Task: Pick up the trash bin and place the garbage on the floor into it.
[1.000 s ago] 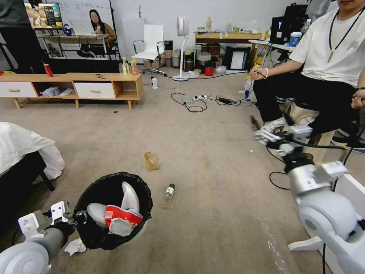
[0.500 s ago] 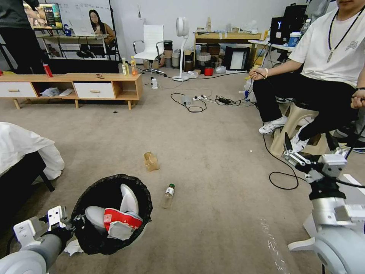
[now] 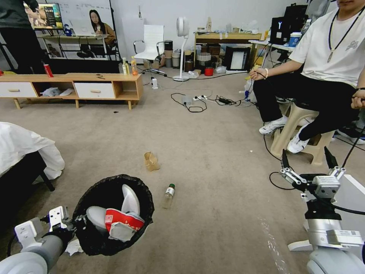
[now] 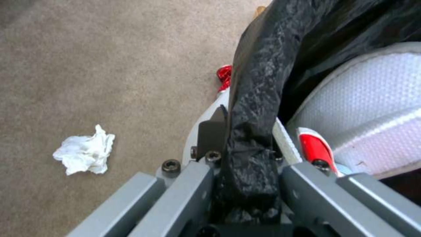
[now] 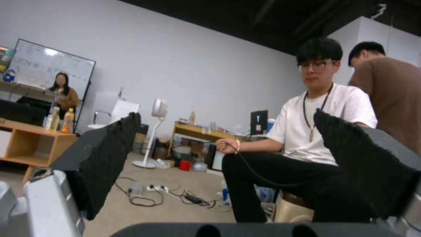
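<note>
My left gripper is clamped on the rim of the small round white trash bin with its crinkly black bag, held at near left above the beige-grey carpet floor. My right gripper hangs at near right, fingers spread wide and holding nothing. A clear bottle with a green cap and a tan paper bag lie just beyond the bin, a crumpled white tissue beside it.

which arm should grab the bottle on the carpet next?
Probably right. The right gripper is open and empty. The left gripper is shut on the trash bin rim, beside the crumpled white tissue.
</note>
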You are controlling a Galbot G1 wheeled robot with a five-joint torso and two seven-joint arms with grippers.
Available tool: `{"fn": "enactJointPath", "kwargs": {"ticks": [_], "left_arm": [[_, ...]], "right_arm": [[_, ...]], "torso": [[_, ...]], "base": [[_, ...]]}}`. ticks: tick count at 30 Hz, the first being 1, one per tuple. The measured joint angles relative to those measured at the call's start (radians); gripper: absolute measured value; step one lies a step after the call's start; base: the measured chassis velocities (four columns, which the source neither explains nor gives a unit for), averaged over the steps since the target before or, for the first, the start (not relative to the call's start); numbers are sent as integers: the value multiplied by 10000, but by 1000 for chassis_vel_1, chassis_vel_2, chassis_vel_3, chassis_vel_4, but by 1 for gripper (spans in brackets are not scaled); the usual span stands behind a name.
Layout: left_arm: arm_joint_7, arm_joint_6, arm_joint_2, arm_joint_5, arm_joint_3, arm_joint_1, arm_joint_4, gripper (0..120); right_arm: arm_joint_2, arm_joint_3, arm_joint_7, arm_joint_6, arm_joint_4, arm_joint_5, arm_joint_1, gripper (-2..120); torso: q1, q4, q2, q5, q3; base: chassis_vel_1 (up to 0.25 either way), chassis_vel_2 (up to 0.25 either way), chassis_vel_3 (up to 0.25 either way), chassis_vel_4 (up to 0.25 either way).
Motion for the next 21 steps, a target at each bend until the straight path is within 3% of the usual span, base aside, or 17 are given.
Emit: {"fn": "enactJointPath", "kwargs": {"ticks": [21], "left_arm": [[1, 0, -44, 2, -9, 50, 5, 1]], "right_arm": [[58, -289, 49, 12, -303, 73, 165, 100]], "torso": [[0, -1, 0, 2, 0]], "base": [[28, 23, 24, 23]]}}
